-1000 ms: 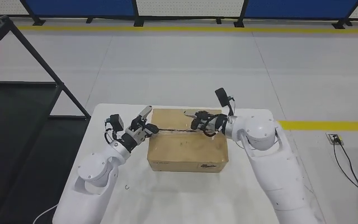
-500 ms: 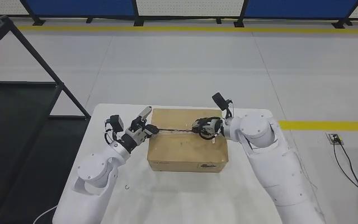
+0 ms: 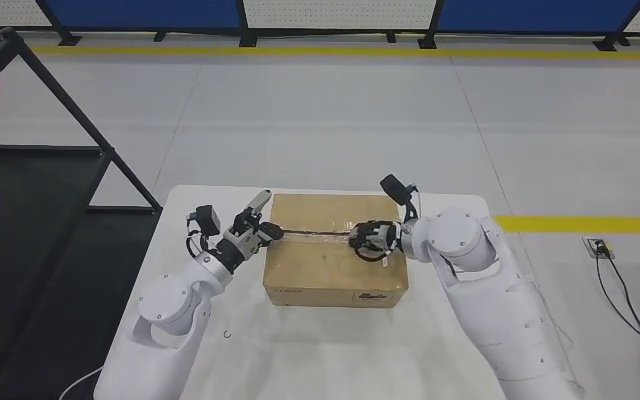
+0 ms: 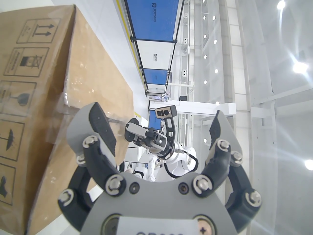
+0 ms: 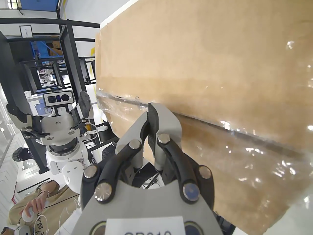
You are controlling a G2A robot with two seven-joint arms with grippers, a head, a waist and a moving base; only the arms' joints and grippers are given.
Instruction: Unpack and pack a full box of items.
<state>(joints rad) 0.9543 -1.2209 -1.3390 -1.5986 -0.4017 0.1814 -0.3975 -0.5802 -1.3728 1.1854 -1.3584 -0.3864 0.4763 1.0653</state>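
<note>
I see table [image 3: 300,340] showing before and beside the box [image 3: 335,270], which sits toward the far edge, my left gripper [image 3: 266,215] spread wide at its left top edge, my right gripper [image 3: 356,240] pinched together, tips touching the tape [image 3: 310,234].

In the top view the right gripper [image 3: 360,240] slides across the top of the box [image 3: 330,275] toward 6 o'clock. A second ago it sits on the far flap, just beyond the taped seam [image 3: 310,233]. Half a second ago it reaches the seam's 3 o'clock end, and now it lies on the seam's near side. Its forearm's lower part shifts toward 3 o'clock.
</note>
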